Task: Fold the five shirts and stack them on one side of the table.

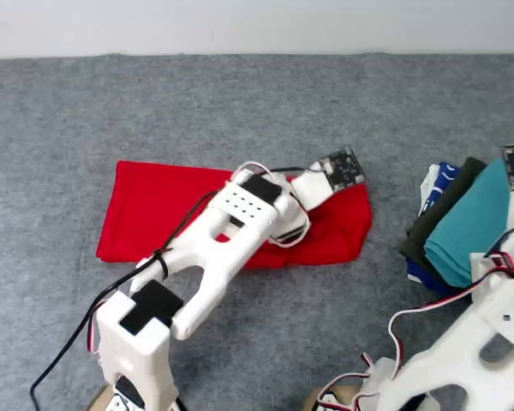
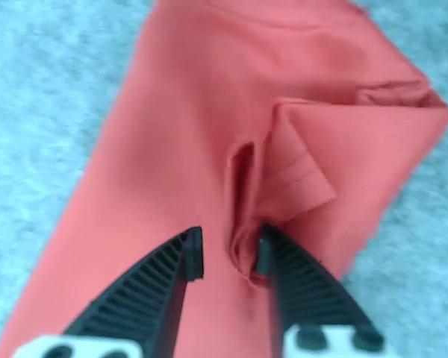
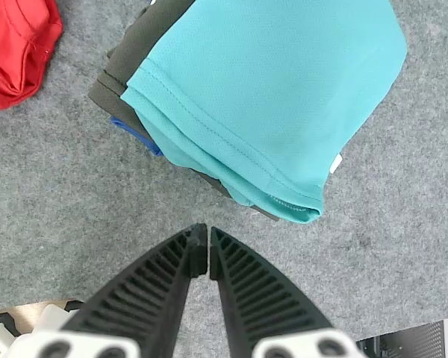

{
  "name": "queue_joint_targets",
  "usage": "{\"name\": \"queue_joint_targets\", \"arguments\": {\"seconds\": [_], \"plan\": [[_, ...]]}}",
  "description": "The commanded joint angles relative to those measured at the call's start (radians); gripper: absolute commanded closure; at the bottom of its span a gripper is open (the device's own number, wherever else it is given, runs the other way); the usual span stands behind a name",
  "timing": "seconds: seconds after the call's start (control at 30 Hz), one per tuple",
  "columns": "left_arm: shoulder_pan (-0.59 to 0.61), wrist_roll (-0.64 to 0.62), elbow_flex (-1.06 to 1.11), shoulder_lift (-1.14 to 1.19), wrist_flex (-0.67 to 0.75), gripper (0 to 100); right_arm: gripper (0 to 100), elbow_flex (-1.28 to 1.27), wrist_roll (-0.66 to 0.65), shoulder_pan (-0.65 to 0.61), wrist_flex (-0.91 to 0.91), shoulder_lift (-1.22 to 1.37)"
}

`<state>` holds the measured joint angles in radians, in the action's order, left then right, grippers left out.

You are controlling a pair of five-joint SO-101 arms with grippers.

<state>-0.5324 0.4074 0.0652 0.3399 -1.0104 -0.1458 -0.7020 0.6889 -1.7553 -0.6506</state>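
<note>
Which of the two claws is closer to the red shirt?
Left. The left gripper is at the red shirt, fingers astride a raised fold; the right gripper hangs over the grey mat beside the stack of folded shirts.

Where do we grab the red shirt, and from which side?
Best bet on the red shirt: the raised ridge of cloth near its folded end. It stands proud of the flat layer, so jaws can close across it. Come down from above; the left gripper straddles it, open.

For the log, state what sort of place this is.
Probably a robotics lab bench: the left arm and right arm, white with exposed wiring, a grey felt-covered table, and a bare white wall behind.
</note>
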Motion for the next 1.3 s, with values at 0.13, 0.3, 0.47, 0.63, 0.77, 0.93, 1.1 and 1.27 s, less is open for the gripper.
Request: {"name": "queue_joint_targets", "arguments": {"seconds": [0.13, 0.3, 0.47, 0.63, 0.77, 0.93, 1.1, 1.27], "plan": [[0.077, 0.058, -0.091, 0.017, 0.02, 84, 98.7, 0.006, -0.005, 0.008, -0.039, -0.024], [0.097, 0.06, -0.114, 0.017, 0.017, 85, 98.7, 0.006, -0.003, 0.008, -0.039, -0.024], [0.097, 0.061, -0.119, -0.037, 0.017, 88, 98.7, 0.006, -0.003, 0.008, -0.039, -0.024], [0.08, 0.123, -0.125, -0.133, -0.077, 90, 98.7, 0.006, 0.0, 0.008, -0.039, -0.024], [0.057, 0.121, -0.127, -0.207, -0.187, 90, 98.7, 0.006, 0.0, 0.008, -0.039, -0.024], [-0.009, 0.118, -0.122, -0.247, -0.325, 90, 98.7, 0.006, 0.002, 0.008, -0.039, -0.024], [-0.043, 0.118, -0.093, -0.201, -0.344, 96, 98.7, 0.005, 0.002, 0.008, -0.039, -0.024], [0.054, 0.123, -0.061, -0.081, -0.235, 96, 98.8, 0.005, 0.002, 0.008, -0.039, -0.024]]}}
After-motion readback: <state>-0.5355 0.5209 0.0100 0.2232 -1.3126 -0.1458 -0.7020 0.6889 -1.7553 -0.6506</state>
